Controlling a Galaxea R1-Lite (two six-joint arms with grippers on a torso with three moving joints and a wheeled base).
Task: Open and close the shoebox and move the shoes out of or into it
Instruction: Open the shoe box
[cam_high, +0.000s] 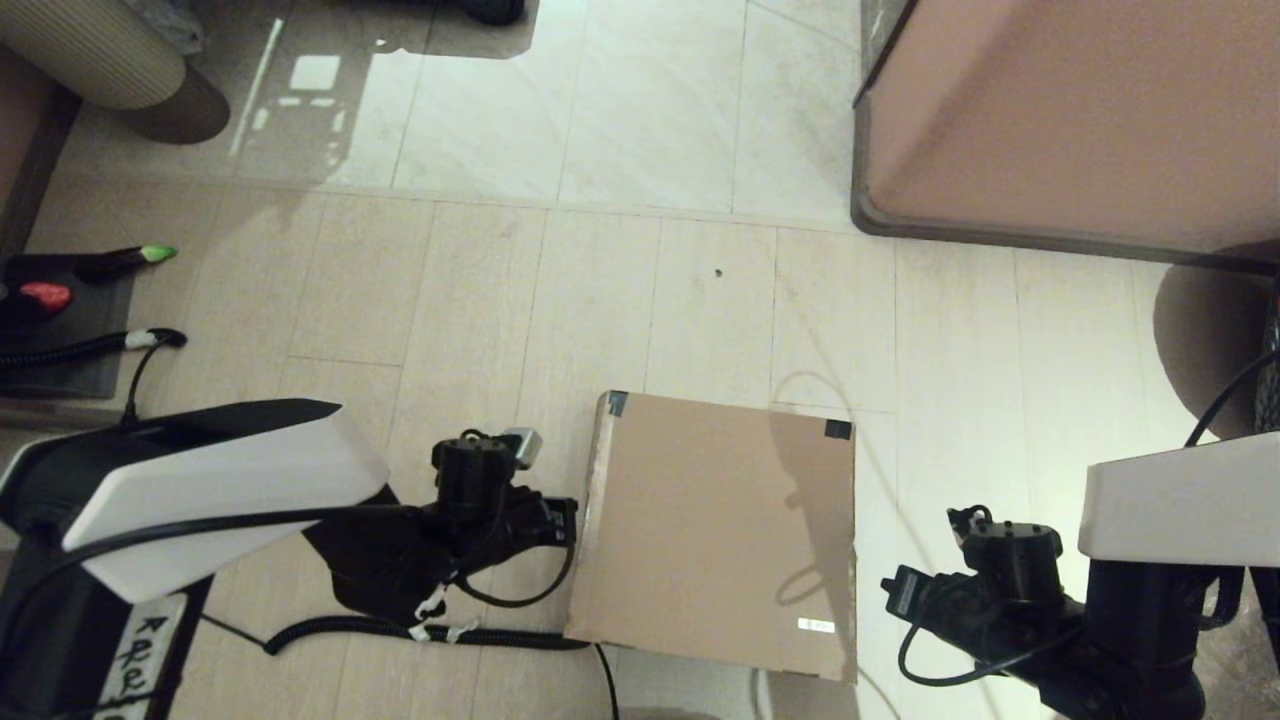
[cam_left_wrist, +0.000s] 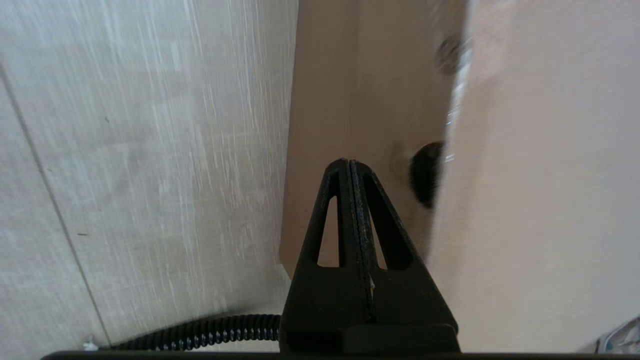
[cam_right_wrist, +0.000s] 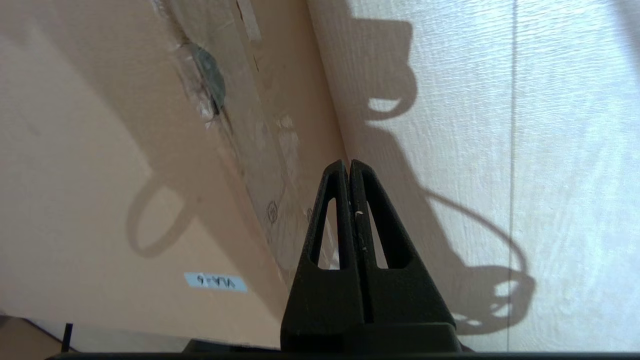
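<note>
Both grippers sit low beside the shoebox (cam_high: 715, 530), left gripper (cam_left_wrist: 350, 165) & right gripper (cam_right_wrist: 348, 165) at opposite sides, jaws pressed together, empty. Box on floor w/ lid down, no shoes visible. Opening step, I reckon; next I need a fingertip under the lid edge.

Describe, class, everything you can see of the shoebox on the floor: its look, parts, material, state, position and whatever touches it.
The shoebox is a plain brown cardboard box lying flat on the pale tiled floor, lid closed. Black tape marks its two far corners and a small white label sits near its near right corner. Shadows of the arms fall across the lid. The left gripper, shut, is beside its left side; the right gripper, shut, is beside its right side. Whether either touches it cannot be told. No shoes show.
</note>
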